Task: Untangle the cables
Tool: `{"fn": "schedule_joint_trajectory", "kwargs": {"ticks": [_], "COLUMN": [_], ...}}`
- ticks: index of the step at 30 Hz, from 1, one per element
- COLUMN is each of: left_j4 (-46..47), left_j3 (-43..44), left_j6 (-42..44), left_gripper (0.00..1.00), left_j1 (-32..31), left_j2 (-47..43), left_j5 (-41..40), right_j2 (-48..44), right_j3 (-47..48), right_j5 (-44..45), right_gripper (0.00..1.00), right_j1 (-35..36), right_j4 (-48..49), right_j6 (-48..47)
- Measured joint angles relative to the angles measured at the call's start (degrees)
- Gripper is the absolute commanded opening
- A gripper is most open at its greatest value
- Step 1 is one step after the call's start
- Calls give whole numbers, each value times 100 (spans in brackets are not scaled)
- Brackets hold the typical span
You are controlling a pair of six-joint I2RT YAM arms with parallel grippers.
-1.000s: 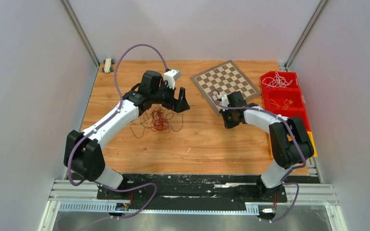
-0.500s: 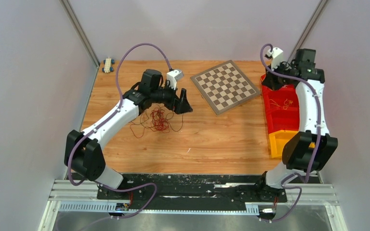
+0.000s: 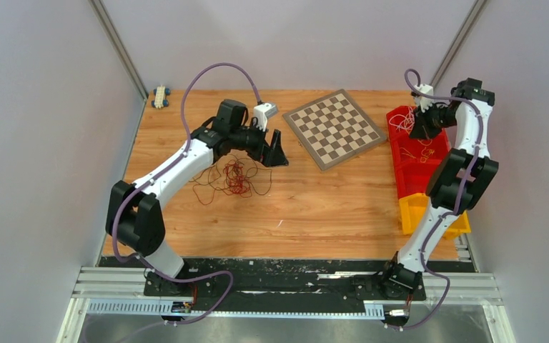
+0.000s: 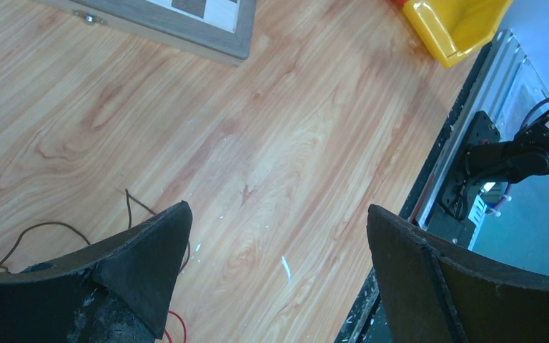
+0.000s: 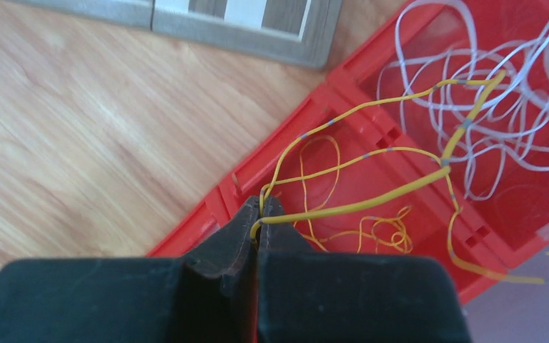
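A loose tangle of red and dark brown cables [image 3: 232, 179] lies on the wooden table at centre left. My left gripper [image 3: 277, 150] hovers just right of it, open and holding nothing. In the left wrist view [image 4: 279, 209] its fingers stand wide over bare wood, with a dark brown strand [image 4: 132, 204] beside the left finger. My right gripper [image 3: 422, 123] is raised over the red bin [image 3: 409, 168]. In the right wrist view it [image 5: 261, 204] is shut on a yellow cable [image 5: 372, 204] that hangs over the bin. White cables [image 5: 486, 107] fill the far compartment.
A chessboard [image 3: 334, 128] lies tilted at the back centre, between the two grippers. A yellow bin [image 3: 414, 207] adjoins the red bin at its near end. A small toy car [image 3: 160, 96] sits in the back left corner. Grey walls close in both sides.
My right arm has swung from the chessboard's near edge out to the red bin and risen above it, shut on the yellow cable. The left gripper has drifted slightly right.
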Motion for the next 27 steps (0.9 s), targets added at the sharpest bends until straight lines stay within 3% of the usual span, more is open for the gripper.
{"fn": "schedule_joint_trajectory", "kwargs": {"ticks": [11,16,27], "left_j4": [-92,-94,-146], "left_j3": [125,151,260], "left_j6": [0,-9,-31], "left_gripper": [100,100,100], "left_j1": [35,35,39], "left_j2": [262,306,369], "left_j5": [0,22,35], "right_j2": [138,149,638], "right_j3": [-343,-802,-739], "right_j5": [509,717,1294], "right_gripper": [0,10,8], "right_j1": [-365,-417,-251], "right_j4": [-498,-474,452], "right_j6": [-1054,-1228,-1117]}}
